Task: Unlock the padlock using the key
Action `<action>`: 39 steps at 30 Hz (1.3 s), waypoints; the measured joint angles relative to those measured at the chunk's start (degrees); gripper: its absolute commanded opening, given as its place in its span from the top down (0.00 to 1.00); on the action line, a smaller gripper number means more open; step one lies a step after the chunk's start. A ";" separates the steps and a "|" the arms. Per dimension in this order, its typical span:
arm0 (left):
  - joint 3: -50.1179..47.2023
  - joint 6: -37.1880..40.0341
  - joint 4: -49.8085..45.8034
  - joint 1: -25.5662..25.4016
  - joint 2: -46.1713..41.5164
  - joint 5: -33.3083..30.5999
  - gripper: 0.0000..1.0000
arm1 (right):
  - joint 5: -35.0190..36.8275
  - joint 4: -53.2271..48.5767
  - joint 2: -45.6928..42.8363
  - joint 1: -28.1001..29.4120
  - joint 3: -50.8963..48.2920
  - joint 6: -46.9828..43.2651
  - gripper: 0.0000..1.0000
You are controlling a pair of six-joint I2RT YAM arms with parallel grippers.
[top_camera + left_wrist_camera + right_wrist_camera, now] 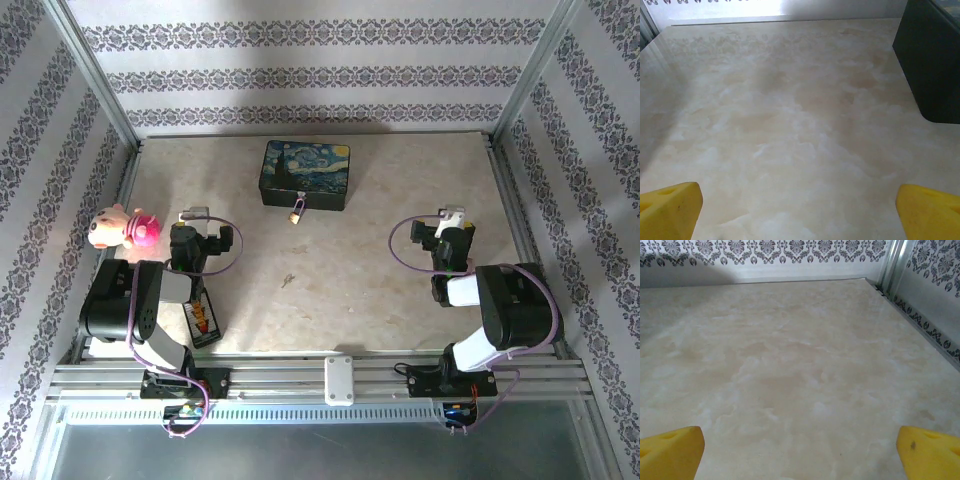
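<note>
From where I stood, the trouble lay in how small the padlock (297,212) was: it hung at the near face of the starry-night box (305,175), toward the back of the table (330,290), and I judged that a push on it would swing it on its thin shackle or slide the whole box away rather than hold it steady. I could make out a small key on the table in front of the box, and a reach for the lock begun without it would have been wasted. The pink plush toy (125,228) sat just beside the left arm (150,290) and could have been knocked by a careless swing. Both arms were well apart from the lock, the right arm (500,300) farther off to the side. The left arm's jaws were spread wide, one yellow fingertip (670,207) at each lower corner of its wrist view, with bare table between them and the box's dark side (932,65) off to the right; they held and touched nothing. The right arm's jaws were released just as wide, fingertips (672,450) over bare marble
</note>
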 measured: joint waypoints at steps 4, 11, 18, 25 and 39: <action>0.00 0.00 0.00 0.00 0.00 0.02 0.01 | 0.00 0.02 0.00 0.00 0.00 0.00 0.02; 0.00 0.00 0.00 0.00 0.00 0.02 0.01 | 0.00 0.00 0.00 0.00 0.00 0.00 0.02; 0.00 0.00 0.00 0.02 0.00 0.02 0.01 | 0.00 0.00 0.02 0.00 0.00 0.00 0.02; 0.00 0.00 0.00 0.00 0.00 0.44 0.01 | 0.00 0.00 0.00 0.00 0.00 0.00 0.02; 2.05 0.20 -6.25 0.02 -3.80 2.01 0.01 | -0.02 -3.08 -1.01 0.00 1.18 0.00 0.02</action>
